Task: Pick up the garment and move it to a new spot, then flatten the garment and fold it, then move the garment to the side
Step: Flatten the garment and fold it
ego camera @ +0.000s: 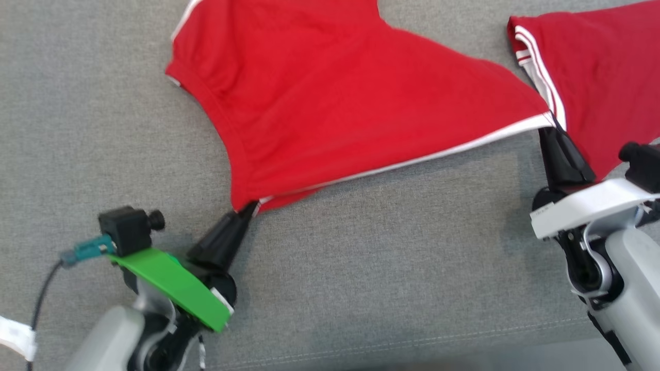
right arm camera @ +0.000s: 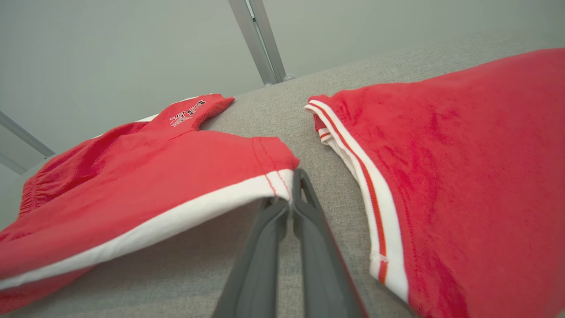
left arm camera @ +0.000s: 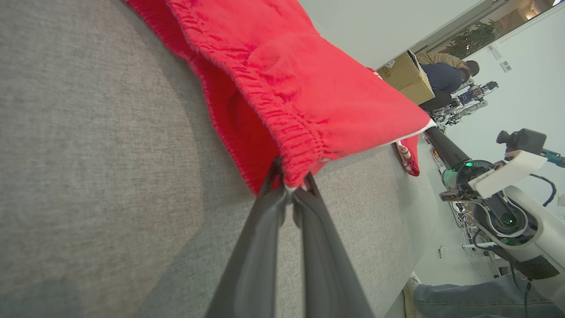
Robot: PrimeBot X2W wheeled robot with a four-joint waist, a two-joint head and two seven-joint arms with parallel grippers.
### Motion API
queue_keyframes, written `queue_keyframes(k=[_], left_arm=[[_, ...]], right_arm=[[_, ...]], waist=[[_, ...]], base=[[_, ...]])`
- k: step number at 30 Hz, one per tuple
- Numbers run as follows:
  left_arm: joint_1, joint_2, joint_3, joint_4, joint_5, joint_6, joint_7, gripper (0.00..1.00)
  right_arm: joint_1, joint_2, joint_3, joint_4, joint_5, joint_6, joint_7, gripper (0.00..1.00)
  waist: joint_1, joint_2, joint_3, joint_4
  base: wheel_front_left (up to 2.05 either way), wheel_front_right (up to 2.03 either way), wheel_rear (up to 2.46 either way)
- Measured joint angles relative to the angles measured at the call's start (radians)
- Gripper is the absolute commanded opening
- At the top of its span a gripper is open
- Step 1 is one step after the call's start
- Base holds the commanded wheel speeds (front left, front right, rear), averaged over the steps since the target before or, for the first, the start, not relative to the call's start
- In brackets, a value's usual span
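Note:
The garment is a pair of red shorts with a white side stripe, stretched between my two grippers just above the grey cushion. My left gripper is shut on the waistband corner at the lower left. At the right, my right gripper is shut on the white-striped hem corner. The near edge hangs taut between the two grips, while the far part rests on the cushion. In the left wrist view the right gripper shows at the garment's far corner.
A second red garment with white and red stripes lies to the right, close to my right gripper. The grey cushion has a seam near the front edge. A person and a cardboard box are beyond the cushion.

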Motion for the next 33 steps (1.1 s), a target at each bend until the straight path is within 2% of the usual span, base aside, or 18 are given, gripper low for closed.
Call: queue_keyframes(k=[4, 9, 13, 20, 23, 28, 33], left_arm=[[0.054, -0.020, -0.047, 0.000, -0.007, 0.000, -0.031, 0.00], [0.105, -0.014, -0.069, 0.024, 0.017, 0.000, -0.077, 0.00], [0.167, -0.010, -0.102, 0.044, 0.018, -0.001, -0.100, 0.00], [0.262, 0.000, -0.159, 0.040, -0.002, -0.002, -0.111, 0.00], [0.303, 0.000, -0.172, 0.010, -0.055, -0.002, -0.105, 0.00], [0.328, 0.017, -0.175, -0.055, -0.115, -0.002, -0.088, 0.00], [0.277, 0.046, -0.164, -0.158, -0.173, -0.002, -0.036, 0.00]], right_arm=[[0.057, -0.042, 0.004, 0.016, -0.023, 0.002, 0.000, 0.00], [0.137, -0.087, 0.020, 0.028, -0.049, 0.008, 0.000, 0.00], [0.217, -0.095, 0.025, 0.034, -0.048, 0.008, 0.002, 0.00], [0.358, -0.126, 0.014, 0.011, 0.022, 0.008, 0.041, 0.00], [0.409, -0.152, -0.003, -0.033, 0.057, 0.008, 0.061, 0.00], [0.393, -0.186, -0.043, -0.145, 0.076, 0.009, 0.074, 0.00], [0.221, -0.224, -0.056, -0.236, 0.074, 0.031, 0.138, 0.00]], waist=[[0.0000, 0.0000, -0.046, 0.006], [0.0000, 0.0000, -0.101, 0.023], [0.0000, 0.0000, -0.142, 0.041], [-0.0001, 0.0000, -0.190, 0.066], [-0.0001, 0.0000, -0.191, 0.073], [-0.0001, 0.0000, -0.169, 0.071], [-0.0001, 0.0000, -0.128, 0.079]], base=[[0.00, 0.00, 0.00], [0.00, 0.00, 0.00], [0.00, 0.00, 0.00], [0.00, 0.00, 0.00], [0.00, 0.00, 0.00], [0.00, 0.00, 0.00], [0.00, 0.00, 0.00]])
